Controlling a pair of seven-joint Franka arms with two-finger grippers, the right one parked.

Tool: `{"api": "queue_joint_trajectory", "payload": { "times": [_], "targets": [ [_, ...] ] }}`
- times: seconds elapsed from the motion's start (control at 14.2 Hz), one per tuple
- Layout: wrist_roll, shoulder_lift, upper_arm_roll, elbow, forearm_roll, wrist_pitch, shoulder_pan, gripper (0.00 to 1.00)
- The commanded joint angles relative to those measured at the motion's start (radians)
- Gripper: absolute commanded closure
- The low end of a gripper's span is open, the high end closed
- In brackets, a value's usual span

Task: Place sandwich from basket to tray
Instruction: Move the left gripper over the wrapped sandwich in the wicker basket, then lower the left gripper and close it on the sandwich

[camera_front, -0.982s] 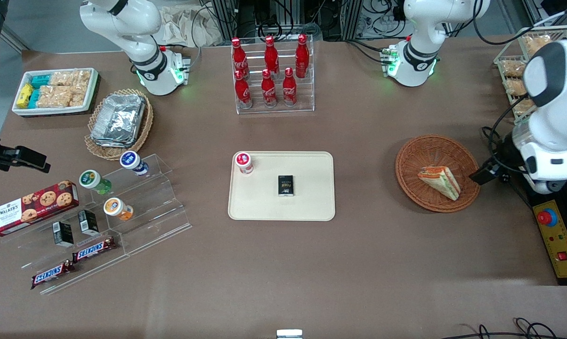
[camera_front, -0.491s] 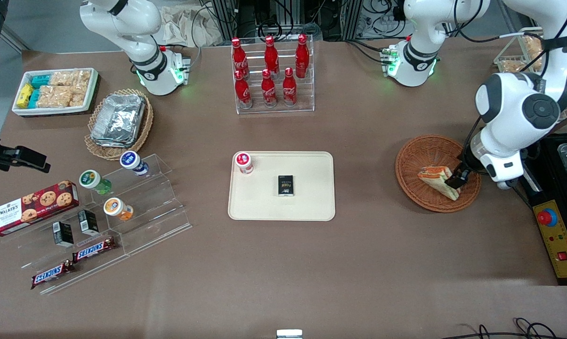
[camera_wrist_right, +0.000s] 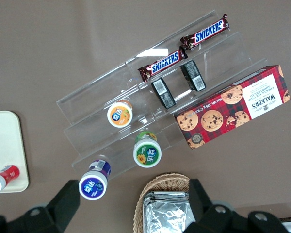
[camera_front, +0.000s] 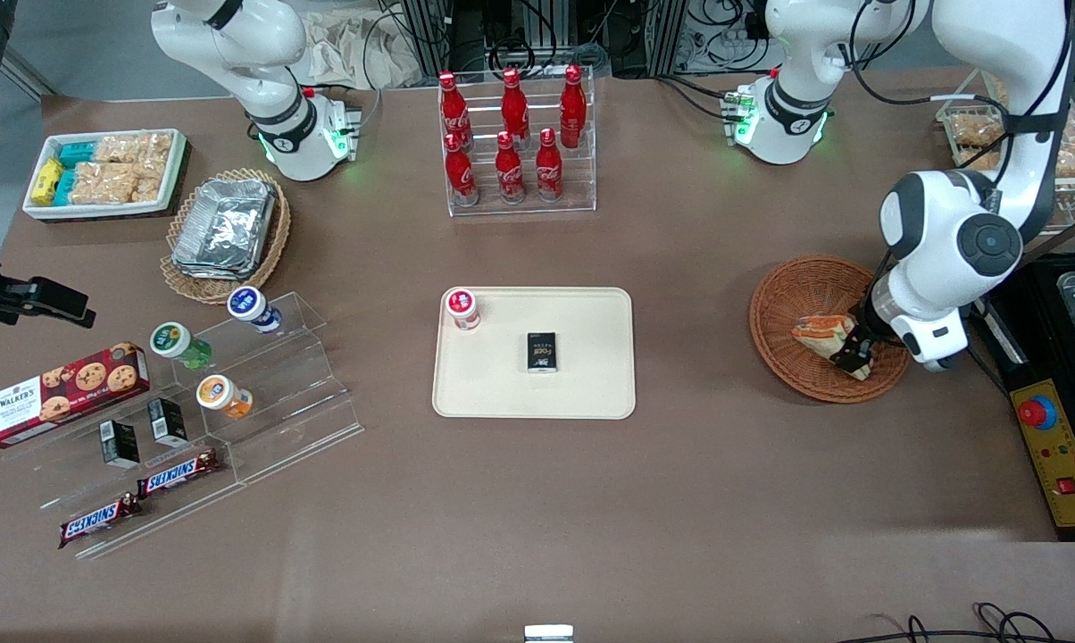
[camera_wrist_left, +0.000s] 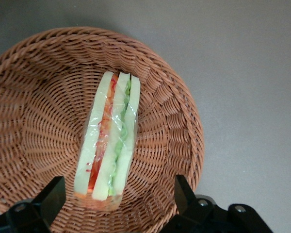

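Note:
The sandwich [camera_front: 814, 330], a wrapped wedge with pale bread and orange and green filling, lies in the round reddish-brown wicker basket [camera_front: 792, 286] toward the working arm's end of the table. In the left wrist view the sandwich [camera_wrist_left: 111, 141] lies in the basket [camera_wrist_left: 34, 97]. My gripper [camera_front: 853, 355] is low over the basket, above the sandwich's end nearer the front camera. In the left wrist view the gripper [camera_wrist_left: 119, 199] is open, one finger on each side of that end, not touching it. The cream tray [camera_front: 595, 379] lies at the table's middle.
On the tray stand a small red-capped bottle [camera_front: 462, 309] and a black box [camera_front: 542, 352]. A rack of cola bottles [camera_front: 515, 143] stands farther from the front camera. A yellow control box with a red button [camera_front: 1057, 451] lies beside the basket at the table's edge.
My arm has moved down over the basket. The gripper has come down over the sandwich's nearer end. The sandwich has not moved.

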Motion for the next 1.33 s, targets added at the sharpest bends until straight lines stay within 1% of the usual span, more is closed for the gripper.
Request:
{"api": "queue_joint_trajectory", "payload": {
  "times": [0.0,0.28,0.35,0.42,0.49,0.56,0.77,0.91,1.05,1.26],
  "targets": [
    [-0.039,0.005,-0.001,-0.051,0.014,0.086,0.004,0.00],
    [-0.037,0.031,-0.001,-0.088,0.015,0.156,0.020,0.00],
    [-0.037,0.044,-0.001,-0.088,0.015,0.167,0.020,0.06],
    [-0.037,0.050,-0.001,-0.087,0.015,0.169,0.020,0.38],
    [-0.039,0.050,-0.001,-0.087,0.014,0.169,0.020,0.82],
    [-0.039,0.050,-0.001,-0.085,0.014,0.169,0.020,1.00],
    [-0.042,0.036,-0.001,-0.070,0.014,0.164,0.020,1.00],
    [-0.022,0.013,-0.003,-0.033,0.017,0.114,0.020,1.00],
    [0.053,-0.014,-0.003,0.061,0.015,-0.056,0.020,1.00],
    [0.162,-0.013,-0.004,0.313,0.011,-0.387,0.020,1.00]
  ]
}}
